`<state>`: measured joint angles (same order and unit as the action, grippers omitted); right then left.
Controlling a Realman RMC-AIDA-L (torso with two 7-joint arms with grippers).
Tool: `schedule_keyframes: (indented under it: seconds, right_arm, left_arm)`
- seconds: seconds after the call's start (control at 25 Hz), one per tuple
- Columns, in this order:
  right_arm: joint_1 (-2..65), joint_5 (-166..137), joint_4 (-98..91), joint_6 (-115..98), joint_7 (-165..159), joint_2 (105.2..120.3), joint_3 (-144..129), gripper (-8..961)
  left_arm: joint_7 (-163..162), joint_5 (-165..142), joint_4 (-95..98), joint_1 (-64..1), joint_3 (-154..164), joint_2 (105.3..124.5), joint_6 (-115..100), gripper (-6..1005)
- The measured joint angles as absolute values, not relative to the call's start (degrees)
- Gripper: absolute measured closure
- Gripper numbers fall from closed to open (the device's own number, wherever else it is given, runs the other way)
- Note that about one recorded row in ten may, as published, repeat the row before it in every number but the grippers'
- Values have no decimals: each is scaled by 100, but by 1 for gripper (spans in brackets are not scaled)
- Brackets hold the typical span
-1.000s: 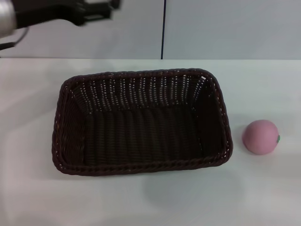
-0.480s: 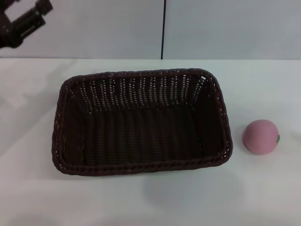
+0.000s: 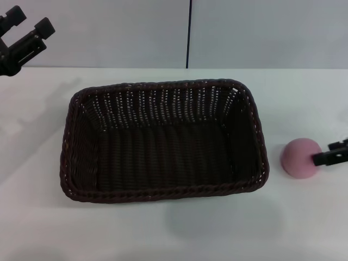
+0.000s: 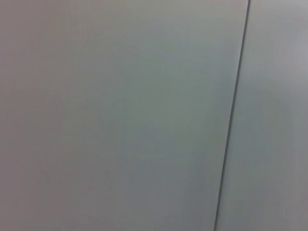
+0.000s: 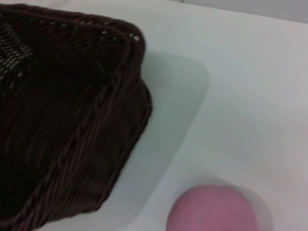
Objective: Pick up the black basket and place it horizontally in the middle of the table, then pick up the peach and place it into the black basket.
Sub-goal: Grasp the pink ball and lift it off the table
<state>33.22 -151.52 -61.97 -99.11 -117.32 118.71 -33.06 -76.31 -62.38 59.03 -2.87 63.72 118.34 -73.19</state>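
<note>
The basket (image 3: 163, 140) sits lengthwise mid-table (image 3: 217, 228), empty. Just right of it lies the peach (image 3: 299, 157); the right gripper (image 3: 333, 156) overlaps its right side, grip unclear. Far left above, the left gripper (image 3: 22, 33) hangs spread.

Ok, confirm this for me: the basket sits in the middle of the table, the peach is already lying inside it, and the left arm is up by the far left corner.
Not quite. The peach is not inside the basket; the head view shows it on the table to the basket's right, clear of the rim, with the right gripper coming in beside it. The rest holds: the basket sits mid-table and the left gripper is up at the far left.
</note>
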Motion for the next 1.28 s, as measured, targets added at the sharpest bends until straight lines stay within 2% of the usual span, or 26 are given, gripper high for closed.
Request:
schedule_keyframes:
  seconds: [0.52,0.72,0.96,1.28]
  right_arm:
    - [3466,-14682,-5222,-9164,-11639,11838,-3726,273]
    - [3456,-14672,-5258,-9204,-11636,11848,-3732,481]
    - [3268,-14324,-5605,-9242,-11702,11835,-3514,620]
    - [2649,-13335,-7961,-9730,-12387,11872,-3454,681]
  left_arm:
    - [-7639,-6232,5791,-353,6360,11820,-7329,217]
    - [-7611,-6245,5749,-369,6362,11821,-7333,217]
    - [-7581,-6244,5544,-388,6366,11825,-7467,217]
    - [-7414,-6228,5250,-386,6386,11840,-7599,217]
